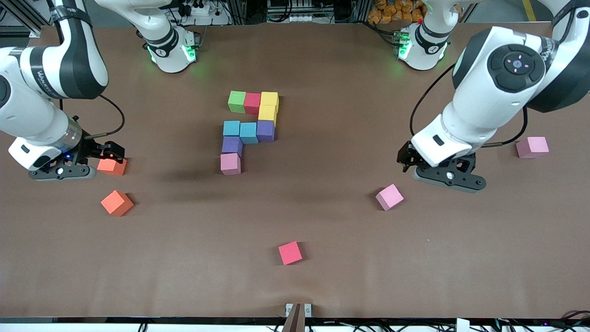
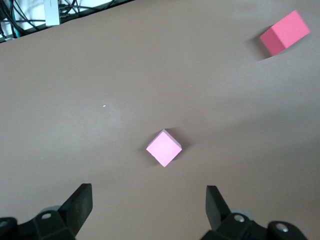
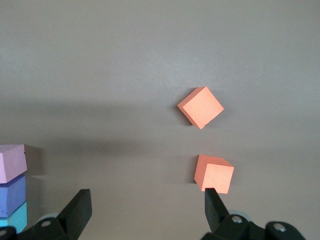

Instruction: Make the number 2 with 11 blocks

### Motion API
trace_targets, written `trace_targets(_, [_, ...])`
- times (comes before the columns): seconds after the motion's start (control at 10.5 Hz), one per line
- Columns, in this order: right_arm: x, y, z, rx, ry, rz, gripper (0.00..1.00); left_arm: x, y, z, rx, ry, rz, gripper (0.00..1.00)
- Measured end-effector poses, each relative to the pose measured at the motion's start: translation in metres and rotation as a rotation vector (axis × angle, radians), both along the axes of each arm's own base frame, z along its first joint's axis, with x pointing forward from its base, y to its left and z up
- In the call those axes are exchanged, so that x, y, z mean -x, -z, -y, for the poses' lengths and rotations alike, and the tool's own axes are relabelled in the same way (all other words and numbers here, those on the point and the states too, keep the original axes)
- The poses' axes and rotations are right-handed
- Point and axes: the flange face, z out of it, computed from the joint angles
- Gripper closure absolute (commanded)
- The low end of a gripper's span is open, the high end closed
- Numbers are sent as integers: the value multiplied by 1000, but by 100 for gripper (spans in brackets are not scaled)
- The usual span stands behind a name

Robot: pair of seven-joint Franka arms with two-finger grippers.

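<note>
Digit mid-table (image 1: 322,286), nine cubes placed, bottom row only one pink (image 1: 230,163). Next pink cube (image 1: 389,197) loose toward left arm's end, rotated; looks light, matte, probably foam: grip flat opposite faces, not corners. Left gripper (image 2: 147,205) jaws apart above it. Right gripper (image 3: 145,205) jaws apart, waiting over orange cubes (image 3: 201,106).

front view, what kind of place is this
Likely a robotics lab: two robot arms mounted at a brown-covered table, foam cubes such as the pink cube laid out, and cables and metal framing along the table's edge by the arm bases.
</note>
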Motion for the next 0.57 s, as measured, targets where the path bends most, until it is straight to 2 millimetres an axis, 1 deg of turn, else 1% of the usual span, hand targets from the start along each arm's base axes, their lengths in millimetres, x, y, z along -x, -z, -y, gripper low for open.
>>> trace_targets(0.19, [0,0,0,0,-1,2,0,-7,21,-3,-48,12,-10,0])
trace_targets(0.38, [0,0,2,0,2,1,0,-20,43,-10,-31,-6,-7,0])
trace_targets(0.57, [-1,1,10,1,14,-1,0,-38,72,-32,-4,-106,-13,0])
